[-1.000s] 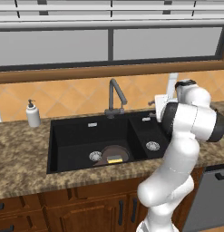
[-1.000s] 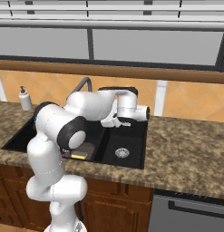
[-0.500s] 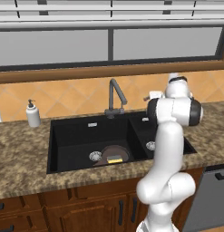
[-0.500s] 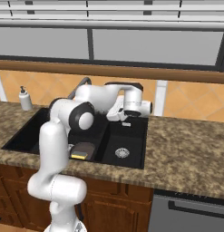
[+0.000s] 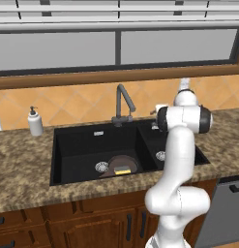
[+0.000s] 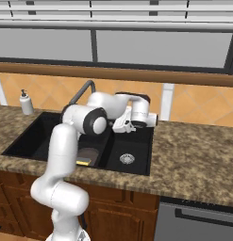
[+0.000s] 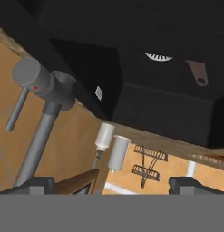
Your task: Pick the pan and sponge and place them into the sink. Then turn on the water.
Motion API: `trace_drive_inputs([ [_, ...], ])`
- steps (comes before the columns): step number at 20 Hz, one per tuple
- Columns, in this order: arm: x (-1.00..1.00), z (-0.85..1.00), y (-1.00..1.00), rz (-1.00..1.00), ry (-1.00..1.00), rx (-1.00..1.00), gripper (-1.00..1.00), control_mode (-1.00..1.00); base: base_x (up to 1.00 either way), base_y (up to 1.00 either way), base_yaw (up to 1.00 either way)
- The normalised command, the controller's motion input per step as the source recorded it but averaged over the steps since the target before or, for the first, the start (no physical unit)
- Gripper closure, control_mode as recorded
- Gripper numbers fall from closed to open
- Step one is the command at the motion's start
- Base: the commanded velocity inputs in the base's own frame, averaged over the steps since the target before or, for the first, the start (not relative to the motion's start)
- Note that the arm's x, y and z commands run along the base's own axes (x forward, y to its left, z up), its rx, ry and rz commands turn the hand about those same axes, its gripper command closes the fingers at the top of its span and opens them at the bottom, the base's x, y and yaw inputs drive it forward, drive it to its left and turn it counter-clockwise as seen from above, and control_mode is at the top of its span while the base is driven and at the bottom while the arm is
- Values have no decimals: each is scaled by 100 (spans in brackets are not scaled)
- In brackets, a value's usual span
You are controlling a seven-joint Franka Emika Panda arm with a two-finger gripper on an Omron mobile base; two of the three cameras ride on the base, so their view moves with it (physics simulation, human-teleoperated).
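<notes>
Sink [image 5: 92, 140]: black double basin, set in the worktop.
Pan [image 5: 122, 164]: lying in the large basin, near its front right corner.
Sponge [image 5: 122, 170]: resting on the pan, at its front edge.
Faucet [image 5: 123, 102]: at the sink's back edge; no stream visible.
Gripper [image 6: 128, 125]: over the back of the small basin, fingers spread, holding nothing.
Change: over the last second the arm has swung across toward the faucet side.
Judgement: both items are placed; turning on the water remains.

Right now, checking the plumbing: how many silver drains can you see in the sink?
2: one in the large basin beside the pan, one in the smaller basin. None appears hidden.
</notes>
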Motion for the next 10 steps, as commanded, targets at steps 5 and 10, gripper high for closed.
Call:
trace_drive_inputs([
  [5,0,-34,35,0,-5,0,-100,-100,0,0,0],
  [10,-3,-2,24,0,-13,3,-100,-100,0,0,0],
])
